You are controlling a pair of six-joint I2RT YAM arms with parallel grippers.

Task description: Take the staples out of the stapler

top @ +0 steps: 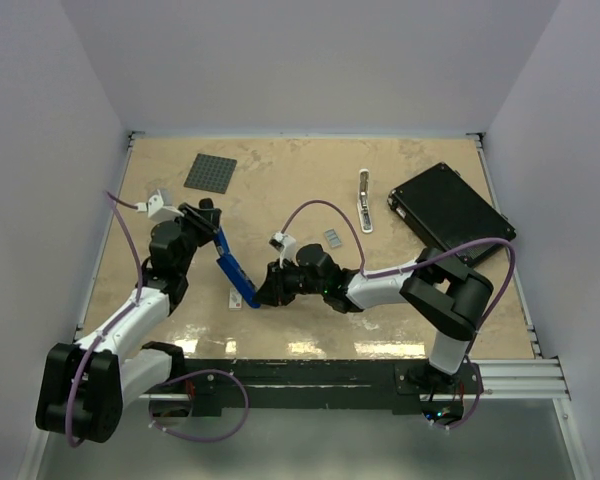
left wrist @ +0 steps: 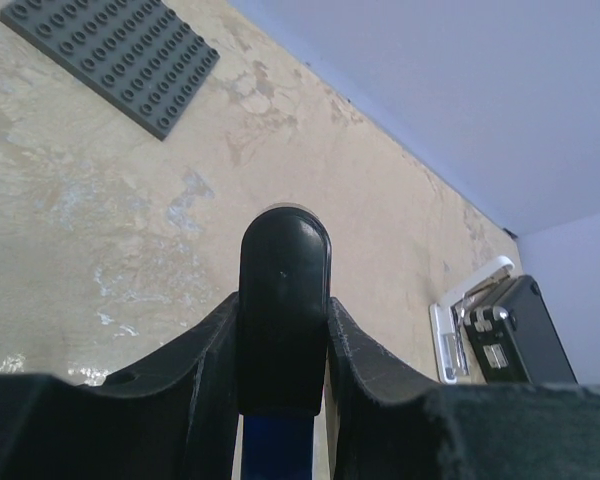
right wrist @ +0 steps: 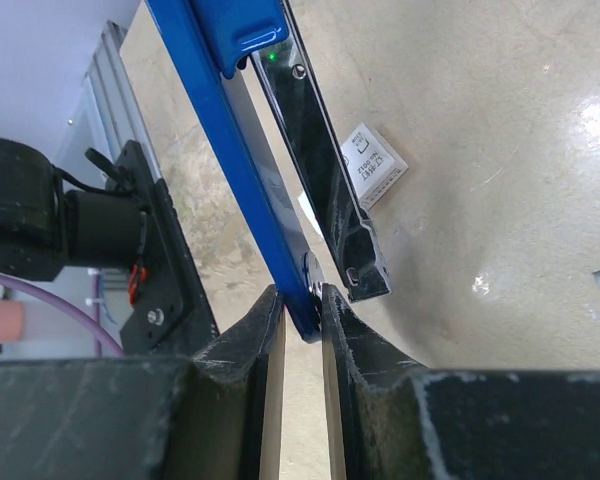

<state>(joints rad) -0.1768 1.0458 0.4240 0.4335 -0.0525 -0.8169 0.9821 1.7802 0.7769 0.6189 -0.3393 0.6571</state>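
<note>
The table point(top: 280, 180) keeps its bystanders out of the way. A black case point(top: 448, 212) lies far behind the right claw point(top: 262, 292), and a grey studded plate point(top: 211, 172) lies a little beyond the left claw point(top: 212, 225).

The stapler point(top: 235, 268) spans the gap between the two claws. Each one pinches an end, so it hangs slanted and apparently off the table. The left claw is closed on the black rounded end, its fingers point(left wrist: 370, 360) pressed to both sides, which looks like the anchoring hold. The right claw is squeezed on the tip of the blue arm. The black base point(right wrist: 325, 170) sits just outside one finger, ungripped, likely so the halves can be spread to reach the channel.

A white-and-silver tool point(top: 364, 200) lies well behind the right claw. A white tag point(right wrist: 372, 165) rests on the table just ahead of that claw, beside the base. No staples show in the stapler. A small grey piece point(top: 332, 238) near the right wrist may be some, but it is too small to tell.
</note>
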